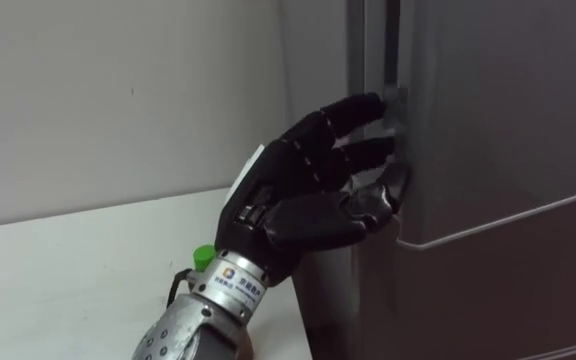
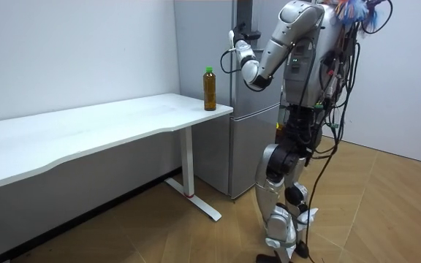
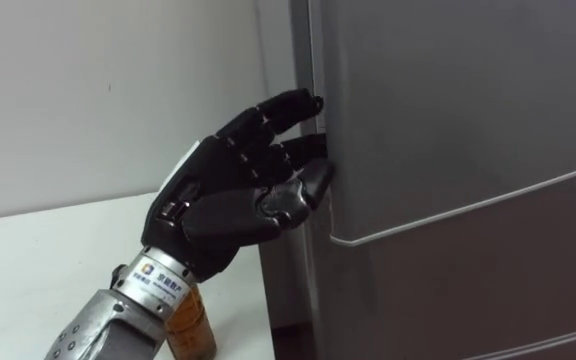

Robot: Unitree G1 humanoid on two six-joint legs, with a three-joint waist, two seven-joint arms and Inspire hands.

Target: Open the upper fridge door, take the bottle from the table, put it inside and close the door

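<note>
the robot stands facing the grey fridge (image 1: 498,120), beside the end of the white table (image 2: 86,128), with its left arm raised to the upper door (image 1: 508,90). the left hand (image 1: 308,200) is at that door's left edge, just above the seam with the lower door (image 1: 488,300). its fingers (image 1: 353,112) are bent, with the tips tucked into the groove along the edge, and the thumb (image 1: 373,200) lies against the door's front, so the hand pinches the door edge. the door looks closed.

the bottle (image 2: 209,88), amber with a green cap, stands upright on the table corner nearest the fridge. in the eye views it sits just below and behind the left wrist, apart from the hand.
</note>
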